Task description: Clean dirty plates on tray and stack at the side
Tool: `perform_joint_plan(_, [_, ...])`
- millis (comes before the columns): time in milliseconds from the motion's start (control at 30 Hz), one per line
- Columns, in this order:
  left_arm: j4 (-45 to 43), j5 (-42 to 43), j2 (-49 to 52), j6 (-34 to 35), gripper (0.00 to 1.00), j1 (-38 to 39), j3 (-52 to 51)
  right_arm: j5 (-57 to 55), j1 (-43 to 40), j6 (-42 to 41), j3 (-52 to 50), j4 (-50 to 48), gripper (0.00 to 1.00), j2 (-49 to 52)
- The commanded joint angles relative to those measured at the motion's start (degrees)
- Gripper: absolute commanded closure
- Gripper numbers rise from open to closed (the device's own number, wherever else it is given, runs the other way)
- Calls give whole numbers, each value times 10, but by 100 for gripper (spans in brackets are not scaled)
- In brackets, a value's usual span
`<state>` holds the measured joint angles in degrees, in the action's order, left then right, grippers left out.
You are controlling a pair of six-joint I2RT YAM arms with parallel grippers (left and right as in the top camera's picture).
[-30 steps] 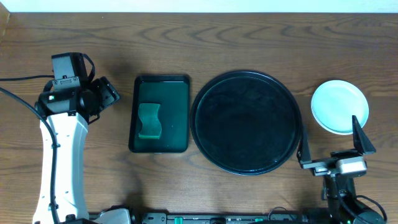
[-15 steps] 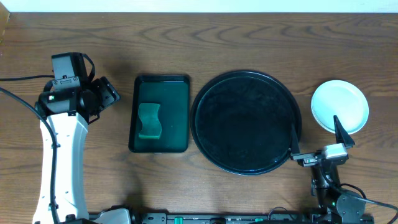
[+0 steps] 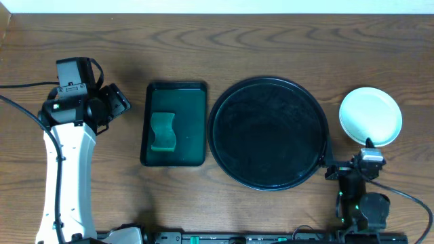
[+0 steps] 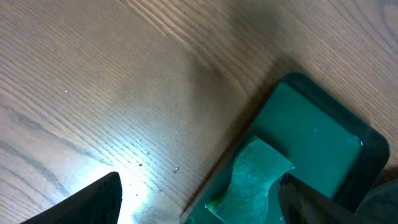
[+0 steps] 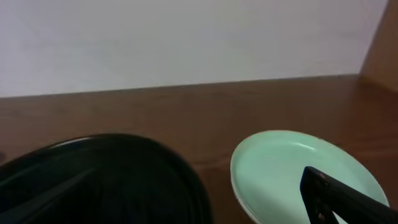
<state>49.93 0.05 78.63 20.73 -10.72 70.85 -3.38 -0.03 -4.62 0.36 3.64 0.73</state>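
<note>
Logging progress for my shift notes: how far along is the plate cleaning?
Looks finished: the black tray is bare, and a clean-looking plate, maybe a stack, sits right of it. Nothing in hand: left tool and right tool are open; the sponge lies in the green tray. Nothing visibly left.

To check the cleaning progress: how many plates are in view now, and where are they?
1. A single white plate shows on the table, just right of the black tray, which holds none. It may top a stack, and any plates beneath it would be hidden.
</note>
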Motion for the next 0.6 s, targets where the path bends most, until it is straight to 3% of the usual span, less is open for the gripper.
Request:
perform_joint_plan(0, [2,-1,-2,-3,20,-2,7,-33,5,-28,-1,0,1,-5])
perform_joint_plan(167, [2,-1,-2,-3,20,-2,7,-31,5,-28,-1,-1,1,-5])
perform_joint_plan(367, [2,-1,-2,-3,20,-2,7,36,5,55,-1,7,1,-5])
perform_joint_plan(567, [2,-1,-2,-3,20,-2,7,38,5,31,-1,6,1,-5])
